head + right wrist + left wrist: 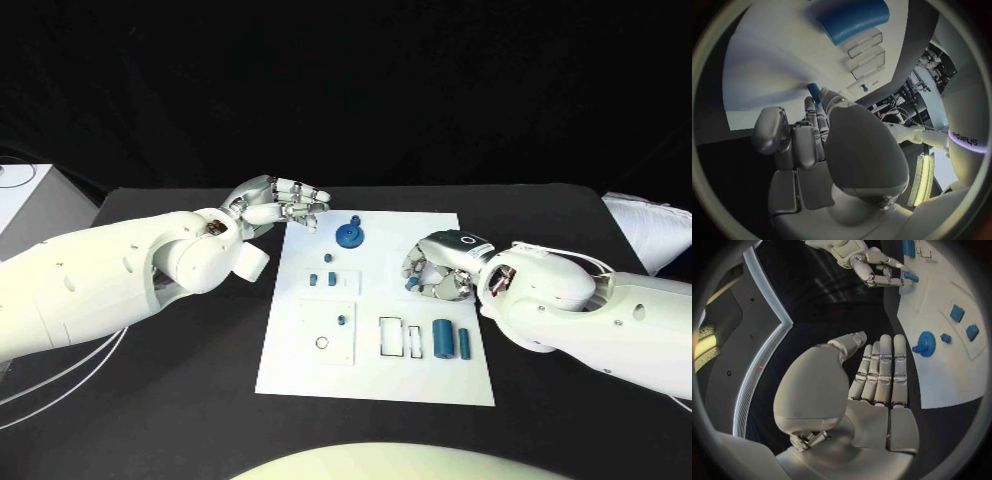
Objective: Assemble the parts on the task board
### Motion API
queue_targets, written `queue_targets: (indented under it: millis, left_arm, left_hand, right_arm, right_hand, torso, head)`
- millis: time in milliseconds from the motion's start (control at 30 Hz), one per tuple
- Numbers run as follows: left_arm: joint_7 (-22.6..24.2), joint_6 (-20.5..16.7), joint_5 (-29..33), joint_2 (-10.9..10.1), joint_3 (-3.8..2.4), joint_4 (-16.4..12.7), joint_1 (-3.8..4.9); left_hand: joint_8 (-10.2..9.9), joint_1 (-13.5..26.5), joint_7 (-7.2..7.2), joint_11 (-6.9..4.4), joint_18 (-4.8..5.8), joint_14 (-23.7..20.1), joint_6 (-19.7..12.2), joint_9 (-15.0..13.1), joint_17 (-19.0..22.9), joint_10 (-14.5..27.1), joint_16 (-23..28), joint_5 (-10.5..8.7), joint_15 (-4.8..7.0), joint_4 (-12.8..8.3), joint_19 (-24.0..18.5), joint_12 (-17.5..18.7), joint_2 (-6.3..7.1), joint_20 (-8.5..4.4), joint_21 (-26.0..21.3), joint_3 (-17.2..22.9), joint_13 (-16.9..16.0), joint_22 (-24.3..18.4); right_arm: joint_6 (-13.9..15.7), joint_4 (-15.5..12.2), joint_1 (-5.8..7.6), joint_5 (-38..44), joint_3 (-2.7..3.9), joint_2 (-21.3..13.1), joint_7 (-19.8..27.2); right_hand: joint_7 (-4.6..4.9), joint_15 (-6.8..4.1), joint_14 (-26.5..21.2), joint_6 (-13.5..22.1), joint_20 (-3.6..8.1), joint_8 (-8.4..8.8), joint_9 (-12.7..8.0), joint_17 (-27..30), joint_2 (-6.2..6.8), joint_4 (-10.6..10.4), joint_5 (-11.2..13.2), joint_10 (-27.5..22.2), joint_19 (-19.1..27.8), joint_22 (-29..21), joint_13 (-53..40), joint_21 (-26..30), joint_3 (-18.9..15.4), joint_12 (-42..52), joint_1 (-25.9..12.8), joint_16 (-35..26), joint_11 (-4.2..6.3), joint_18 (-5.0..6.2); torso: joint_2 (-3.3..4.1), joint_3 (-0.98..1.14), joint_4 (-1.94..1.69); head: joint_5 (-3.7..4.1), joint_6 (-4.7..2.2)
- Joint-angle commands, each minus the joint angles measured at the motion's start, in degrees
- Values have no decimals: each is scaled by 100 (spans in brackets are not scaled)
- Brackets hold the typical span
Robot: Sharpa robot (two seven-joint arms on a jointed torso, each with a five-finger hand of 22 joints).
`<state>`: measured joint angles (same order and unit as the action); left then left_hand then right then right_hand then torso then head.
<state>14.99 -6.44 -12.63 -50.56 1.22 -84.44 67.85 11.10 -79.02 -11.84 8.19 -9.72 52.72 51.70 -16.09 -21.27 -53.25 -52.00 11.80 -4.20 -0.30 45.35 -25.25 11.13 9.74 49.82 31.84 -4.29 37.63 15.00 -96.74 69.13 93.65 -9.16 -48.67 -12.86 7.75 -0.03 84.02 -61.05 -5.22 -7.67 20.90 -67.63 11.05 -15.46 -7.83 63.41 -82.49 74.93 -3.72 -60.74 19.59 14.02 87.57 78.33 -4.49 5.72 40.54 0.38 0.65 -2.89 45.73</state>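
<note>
I see the flat white rectangular task board (378,375) lying mid-table on the matte black table (577,425). My left hand (278,204) hovers off the board's far left corner, fingers straight and side by side, holding nothing. My right hand (437,270) pinches a small blue peg (813,93) over the board's right side. A round blue gear (349,235) sits near the far edge.

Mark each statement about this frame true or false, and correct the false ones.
1. The right hand holds a small blue part. True.
2. The left hand grips the blue gear. False: it holds nothing, with the gear lying apart from it on the task board.
3. A blue cylinder lies near the board's near edge. True.
4. The gear lies off the board on the black table. False: it lies on the board.
</note>
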Motion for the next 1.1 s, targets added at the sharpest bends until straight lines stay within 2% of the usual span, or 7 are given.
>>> queue_targets:
  millis: [33,200,367,533,633,900,1100]
  left_arm:
    - [20,86,2,6,-4,-13,5]
    - [11,87,2,4,-4,-14,5]
    - [4,84,2,2,-4,-16,5]
    - [2,85,2,3,-4,-16,5]
    - [3,86,2,4,-4,-13,5]
    - [8,81,7,15,-4,31,5]
    - [13,75,14,33,-3,60,5]
  left_hand:
    - [-21,32,-9,28,-73,15,-32,6,8,6,27,17,-38,1,10,37,-44,28,-24,-34,5,-4]
    - [-21,39,-10,28,-73,16,-32,6,8,7,28,17,-39,9,10,37,-49,30,-28,-35,6,-7]
    - [-21,39,-10,28,-73,16,-32,6,8,7,28,17,-39,9,10,37,-49,30,-28,-35,6,-7]
    - [-22,45,-9,28,-73,18,-32,6,8,9,30,19,-39,16,12,36,-57,31,-34,-35,7,-12]
    - [-22,45,-9,28,-73,18,-32,6,8,9,30,19,-39,16,12,36,-57,31,-34,-35,7,-12]
    - [-22,45,-9,28,-73,18,-32,6,8,9,30,19,-39,16,12,36,-57,31,-34,-35,7,-12]
    - [-22,45,-9,28,-73,18,-32,6,8,9,30,19,-39,16,12,36,-57,31,-34,-35,7,-12]
  right_arm:
    - [114,3,-28,169,-2,30,-69]
    - [243,9,-56,170,-2,58,-108]
    - [385,7,-75,205,-2,62,-181]
    - [592,-25,-85,277,-1,44,-259]
    - [710,-72,-88,292,0,20,-273]
    - [1072,-390,-53,254,40,-142,-235]
    - [1185,-701,24,109,89,-257,-195]
  right_hand:
    - [-13,-48,146,-79,3,-41,13,-11,20,-25,59,107,-55,224,-4,-54,207,-44,69,-8,24,-61]
    - [-70,-95,165,-243,42,-143,70,-56,22,-9,-18,339,-103,313,-21,-215,524,-76,18,29,86,-87]
    - [-137,-167,179,-415,105,-331,207,-90,-18,209,51,643,-147,409,-56,-378,869,-112,29,60,169,-113]
    - [-146,-201,185,-414,147,-479,363,-106,7,445,68,843,-167,473,-94,-465,1131,-185,-56,75,211,-130]
    - [-145,-203,187,-392,152,-516,411,-109,28,507,75,875,-172,492,-103,-489,1209,-225,-117,79,212,-134]
    - [-145,-206,194,-359,156,-591,505,-131,59,626,88,935,-186,536,-126,-553,1347,-301,-246,97,216,-146]
    - [-144,-207,195,-350,158,-612,532,-135,71,664,88,952,-194,553,-132,-583,1382,-323,-280,102,216,-151]
  torso:
    - [2,6,0]
    - [5,7,1]
    - [4,5,4]
    - [2,6,4]
    - [-1,7,3]
    - [-17,5,6]
    - [-11,-3,6]
  head:
    - [5,5]
    - [5,10]
    - [5,16]
    - [5,22]
    - [4,19]
    - [-5,3]
    - [-39,-17]
